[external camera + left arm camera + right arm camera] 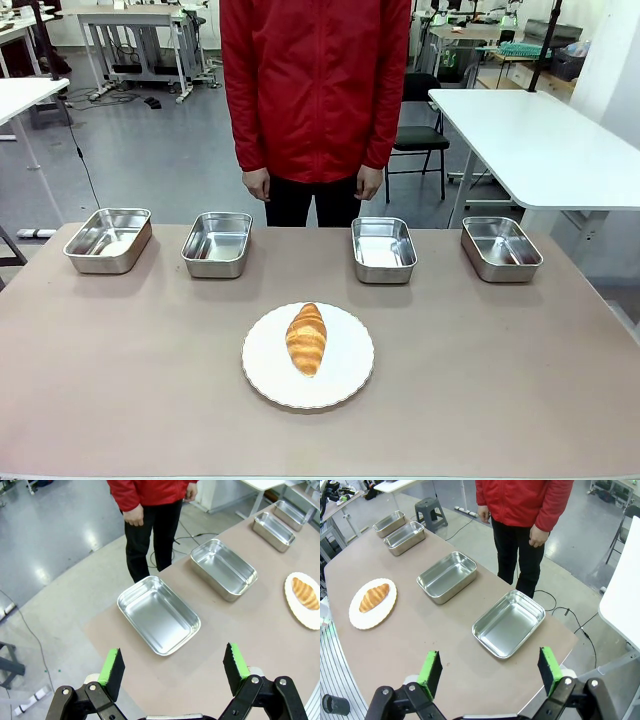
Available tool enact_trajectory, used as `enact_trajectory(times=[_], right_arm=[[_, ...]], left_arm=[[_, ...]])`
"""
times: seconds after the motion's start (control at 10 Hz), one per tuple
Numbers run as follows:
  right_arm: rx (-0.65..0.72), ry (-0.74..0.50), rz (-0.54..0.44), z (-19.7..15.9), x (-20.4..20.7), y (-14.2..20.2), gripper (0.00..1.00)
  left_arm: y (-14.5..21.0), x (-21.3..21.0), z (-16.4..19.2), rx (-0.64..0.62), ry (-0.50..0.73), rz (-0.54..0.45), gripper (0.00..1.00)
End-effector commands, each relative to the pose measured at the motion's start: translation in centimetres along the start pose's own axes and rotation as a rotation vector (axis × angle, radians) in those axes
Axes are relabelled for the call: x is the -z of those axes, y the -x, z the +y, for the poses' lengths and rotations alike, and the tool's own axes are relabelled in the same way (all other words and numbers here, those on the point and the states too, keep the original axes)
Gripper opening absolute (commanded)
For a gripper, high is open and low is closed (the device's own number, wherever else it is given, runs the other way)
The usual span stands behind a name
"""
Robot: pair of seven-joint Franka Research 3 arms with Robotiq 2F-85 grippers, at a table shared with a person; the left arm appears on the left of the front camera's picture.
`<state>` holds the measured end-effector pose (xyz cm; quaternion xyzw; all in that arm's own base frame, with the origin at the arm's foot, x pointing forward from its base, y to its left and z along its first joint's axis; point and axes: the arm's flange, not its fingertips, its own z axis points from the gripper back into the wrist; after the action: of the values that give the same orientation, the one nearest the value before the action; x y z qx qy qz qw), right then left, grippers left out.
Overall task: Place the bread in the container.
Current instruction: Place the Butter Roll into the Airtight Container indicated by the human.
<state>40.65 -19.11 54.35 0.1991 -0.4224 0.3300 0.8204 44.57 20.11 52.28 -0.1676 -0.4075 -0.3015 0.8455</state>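
at the bench (pixel 120 400) centre, the bread (pixel 306 339) lies on a white plate (pixel 345 385), apart from four alike steel containers (pixel 214 268) along the far edge. left tool (pixel 172 662) and right tool (pixel 490 665) hover fully open, holding nothing, each near one bench end.

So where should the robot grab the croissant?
The croissant lies flat on the white plate, with its tapered ends pointing toward and away from the person. Best guess: come straight down from above and pinch its thick middle across the two long sides.
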Motion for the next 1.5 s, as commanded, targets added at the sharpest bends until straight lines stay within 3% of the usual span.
enact_trajectory(times=[0.0,1.4], right_arm=[[-0.002,-0.003,-0.006,0.04,-0.05,-0.06,1.0],[-0.002,-0.003,-0.006,0.04,-0.05,-0.06,1.0]], left_arm=[[-0.13,-0.02,-0.09,-0.009,0.005,-0.02,1.0],[-0.13,-0.02,-0.09,-0.009,0.005,-0.02,1.0]])
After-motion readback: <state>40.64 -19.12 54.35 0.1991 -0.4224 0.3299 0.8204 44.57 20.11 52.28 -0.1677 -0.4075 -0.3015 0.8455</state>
